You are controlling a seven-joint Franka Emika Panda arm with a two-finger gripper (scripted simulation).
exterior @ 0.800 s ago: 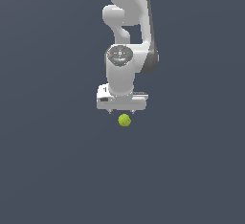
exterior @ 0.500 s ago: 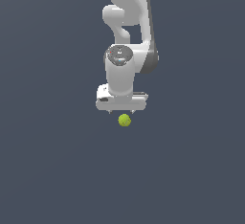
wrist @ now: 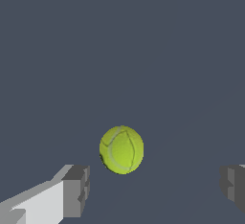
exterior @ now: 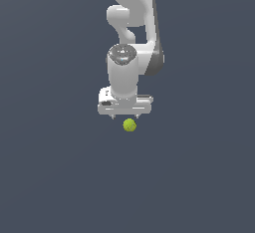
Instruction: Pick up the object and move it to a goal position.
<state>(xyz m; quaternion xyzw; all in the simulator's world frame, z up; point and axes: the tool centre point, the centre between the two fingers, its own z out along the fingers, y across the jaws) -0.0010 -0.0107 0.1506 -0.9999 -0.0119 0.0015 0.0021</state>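
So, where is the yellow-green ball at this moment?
In the exterior view the ball lies near the centre, just below the white hand; in the wrist view it sits between the open fingers, untouched.

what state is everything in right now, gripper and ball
gripper: open, fingers spread wide, nothing held
ball: free, not gripped, lying between the two fingers in the wrist view with a gap to each; just below the gripper in the exterior view
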